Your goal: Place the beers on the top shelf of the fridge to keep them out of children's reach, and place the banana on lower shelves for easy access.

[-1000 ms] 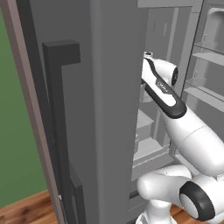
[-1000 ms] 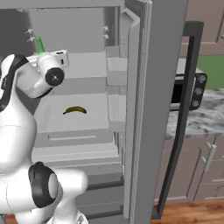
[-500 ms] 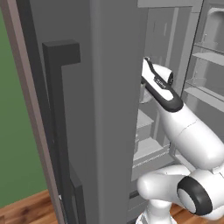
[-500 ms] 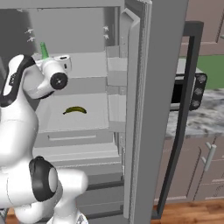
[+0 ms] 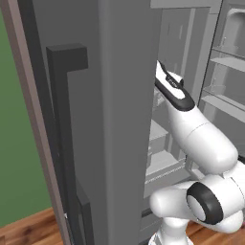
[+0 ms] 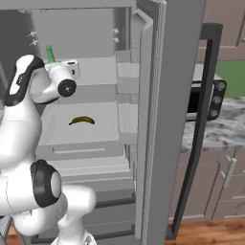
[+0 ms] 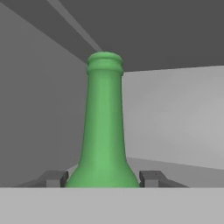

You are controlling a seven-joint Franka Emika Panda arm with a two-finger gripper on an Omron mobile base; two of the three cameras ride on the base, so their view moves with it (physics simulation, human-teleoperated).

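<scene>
Green glass, long-necked, stands upright between the two small dark fingertips [image 7: 55,178] in the hand view: the green beer bottle [image 7: 104,127], its shoulders flanked by the tips on both sides, so the gripper [image 7: 104,179] holds it at a middling width; the bottle's body and label are cut off below; in the right base view just its green neck [image 6: 50,54] pokes up behind the white wrist, inside the tall grey double-door fridge [image 6: 153,119] at the height of the pale top shelf [image 6: 98,72]; whether the base of the bottle rests on that shelf cannot be told, since the arm hides it; the small curved dark-yellow banana [image 6: 82,120] lies flat on a pale lower shelf [image 6: 103,131], well apart from the gripper; in the left base view the open grey door with its dark bar handle [image 5: 64,143] blocks most of the interior, and the hand end of the arm vanishes behind the door's edge; the amber bottle cannot be made out.
</scene>
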